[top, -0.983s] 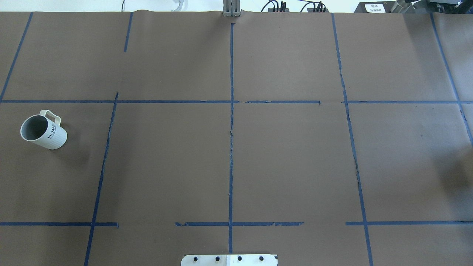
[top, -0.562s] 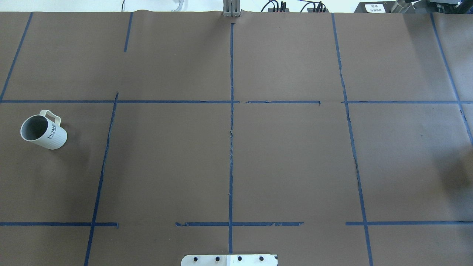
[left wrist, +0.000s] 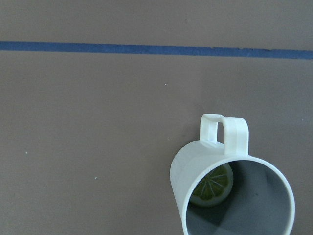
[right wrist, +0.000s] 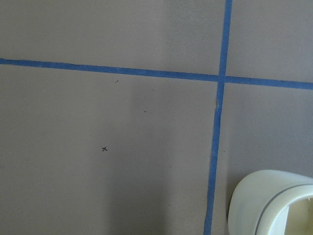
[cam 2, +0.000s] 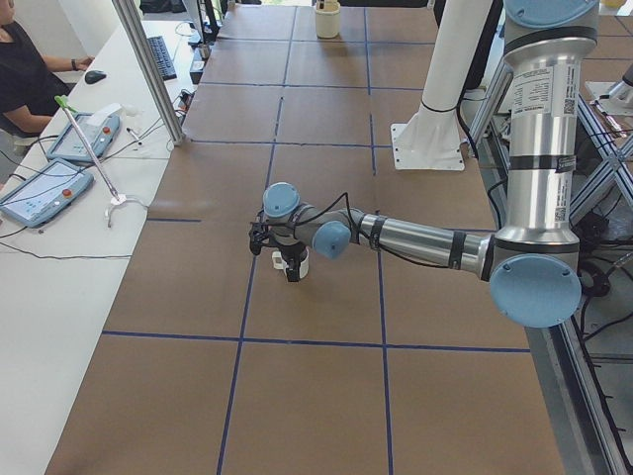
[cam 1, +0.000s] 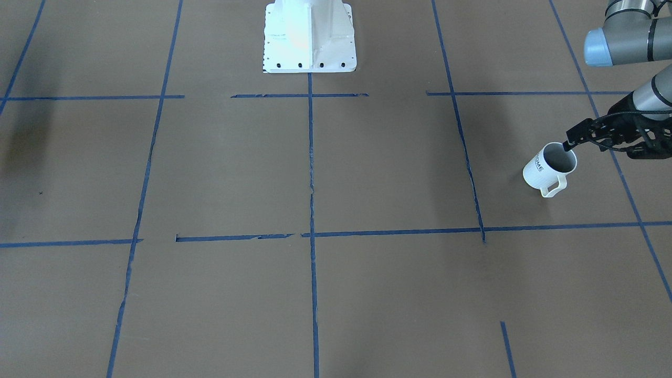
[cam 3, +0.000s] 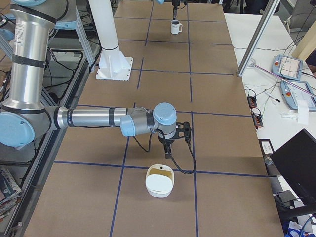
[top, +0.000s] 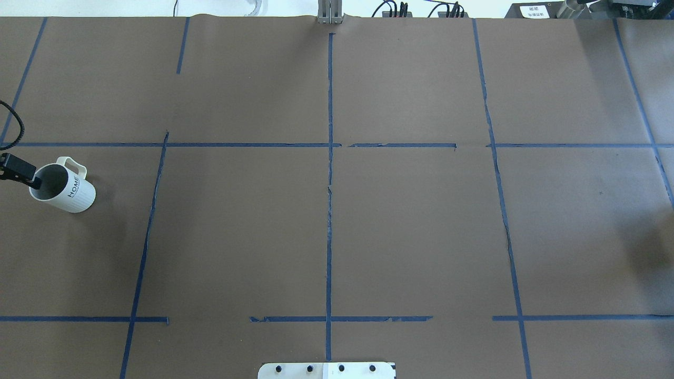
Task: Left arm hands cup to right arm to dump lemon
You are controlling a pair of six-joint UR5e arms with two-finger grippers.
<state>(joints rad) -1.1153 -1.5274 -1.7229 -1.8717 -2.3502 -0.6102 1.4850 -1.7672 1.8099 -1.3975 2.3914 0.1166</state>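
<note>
The white HOME cup (top: 63,185) stands upright at the table's far left, handle pointing away from the robot. It also shows in the front view (cam 1: 547,169). The left wrist view looks down into the cup (left wrist: 244,196), where the yellow lemon (left wrist: 211,185) lies on the grey bottom. My left gripper (cam 1: 604,146), black and lattice-like, hovers over the cup and looks open; one fingertip (top: 23,175) sits above the rim's outer edge. My right gripper (cam 3: 170,144) hangs low over the table's right end, far from the cup. I cannot tell whether it is open or shut.
A white bowl (cam 3: 159,180) sits on the table just beyond my right gripper, and its rim shows in the right wrist view (right wrist: 271,205). Blue tape lines cross the brown paper. The robot's white base (cam 1: 310,37) is at the near edge. Operators' tablets (cam 2: 45,188) lie on a side table.
My left gripper's fingertip and cable have come into the overhead view from the left edge, ending over the cup's rim. The cup has not moved.
</note>
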